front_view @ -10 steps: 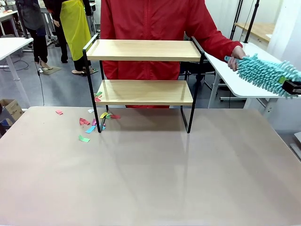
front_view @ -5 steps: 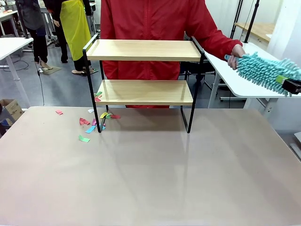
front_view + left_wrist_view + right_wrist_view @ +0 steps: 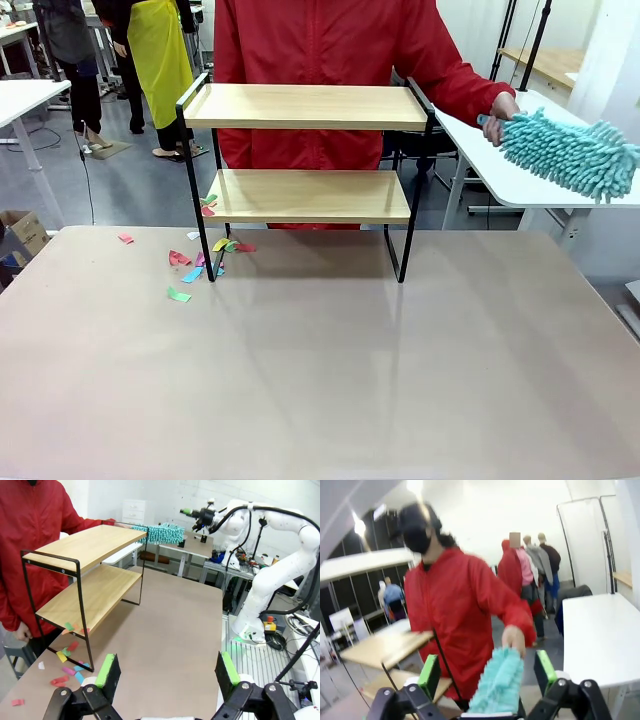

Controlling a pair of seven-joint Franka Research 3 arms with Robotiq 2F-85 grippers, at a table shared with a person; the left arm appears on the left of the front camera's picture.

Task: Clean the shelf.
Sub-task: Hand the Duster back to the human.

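The shelf [image 3: 305, 108] stands at the table's far side, both light wooden boards bare apart from paper scraps [image 3: 207, 205] at the lower board's left end. A person in red holds a teal fluffy duster [image 3: 570, 155] by its handle, off to the shelf's right. My right gripper's [image 3: 487, 672] spread fingers stand open clear above the duster's end, with nothing between them. My left gripper [image 3: 166, 669] hangs open over the table, well back from the shelf [image 3: 87, 545], with nothing between its fingers.
Several coloured paper scraps [image 3: 190, 262] lie on the table by the shelf's front left leg. A white side table [image 3: 500, 175] stands at the right, under the duster. The person's hand [image 3: 500, 108] grips the duster handle. People stand in the background.
My right gripper, seen at the duster's right end in the front view earlier, has slid out past the picture's right edge. The duster and shelf have barely moved.
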